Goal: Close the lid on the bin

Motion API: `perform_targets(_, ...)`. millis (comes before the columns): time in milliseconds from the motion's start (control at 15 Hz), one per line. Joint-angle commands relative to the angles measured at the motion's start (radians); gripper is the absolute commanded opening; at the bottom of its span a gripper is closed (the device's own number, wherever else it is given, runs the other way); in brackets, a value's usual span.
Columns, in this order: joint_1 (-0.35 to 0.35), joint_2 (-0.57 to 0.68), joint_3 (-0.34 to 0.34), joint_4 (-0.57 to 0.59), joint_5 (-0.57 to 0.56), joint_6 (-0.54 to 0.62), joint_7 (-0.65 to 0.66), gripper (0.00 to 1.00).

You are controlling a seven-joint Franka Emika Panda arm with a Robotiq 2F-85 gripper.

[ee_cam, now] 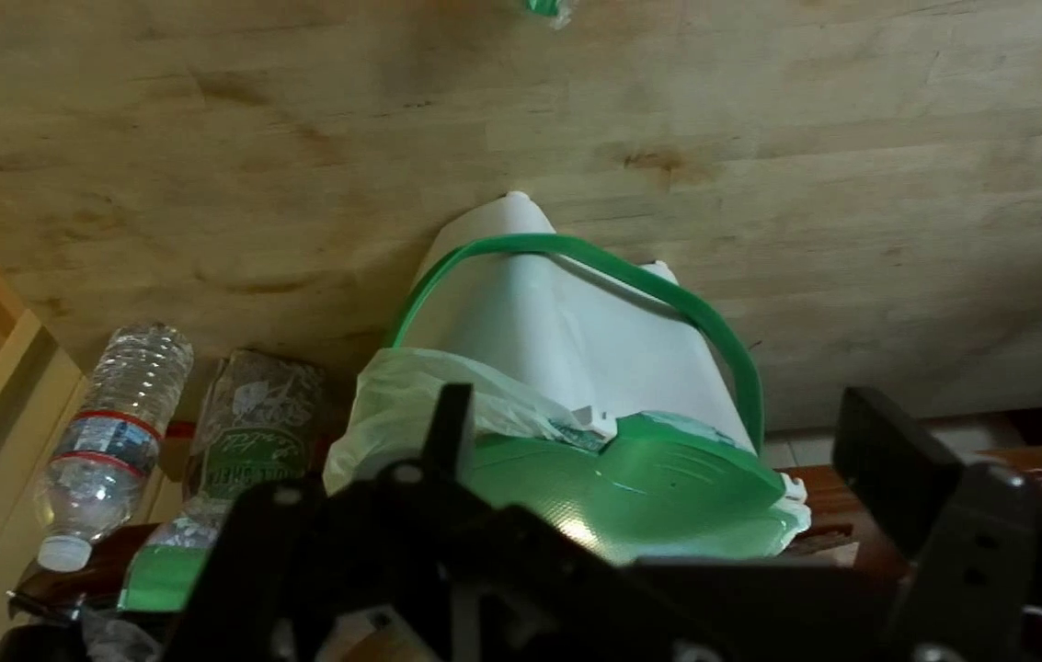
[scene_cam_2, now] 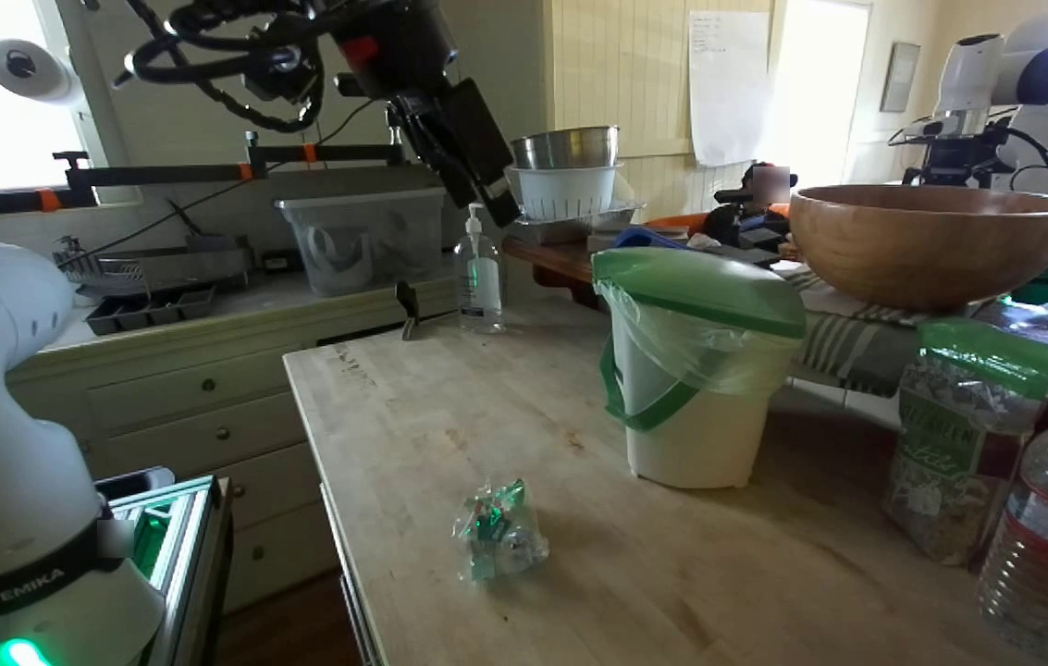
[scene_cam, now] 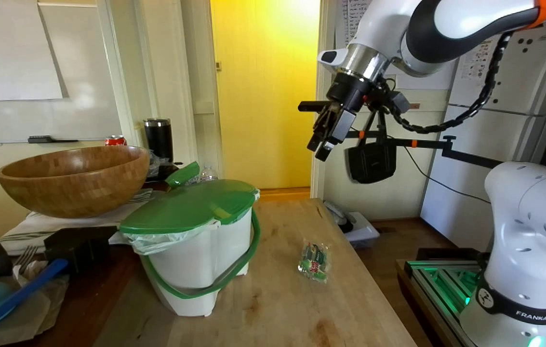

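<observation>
1. Green plastic, gently curved: in an exterior view the lid (scene_cam: 191, 207) lies across the mouth of the white tapered bin (scene_cam: 195, 264) on the worktop (scene_cam: 273, 308). I judge the closing essentially done.
2. In an exterior view, crinkled translucent liner (scene_cam_2: 690, 347) spills below the lid's rim; I cannot tell whether the edge is fully seated.
3. In the wrist view my claw (ee_cam: 658, 414) is spread, gripping nothing; the lid shows a stippled sheen. Left, I judge: at most a press-down.

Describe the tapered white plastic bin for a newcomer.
Find the big round brown wooden bowl. Near it, on the pale wooden tabletop, stands the tapered white bin. Unlike its neighbours, it has a broad green plastic lid and curved green plastic handle.
</observation>
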Motion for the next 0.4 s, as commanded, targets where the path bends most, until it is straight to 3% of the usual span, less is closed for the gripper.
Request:
perform_targets(0,0.019,-0.012,-0.015,-0.006,-0.015,-0.001,0.012,1.0)
perform_targets(333,0.02,-0.02,-0.017,-0.011,-0.015,-0.001,0.012,1.0)
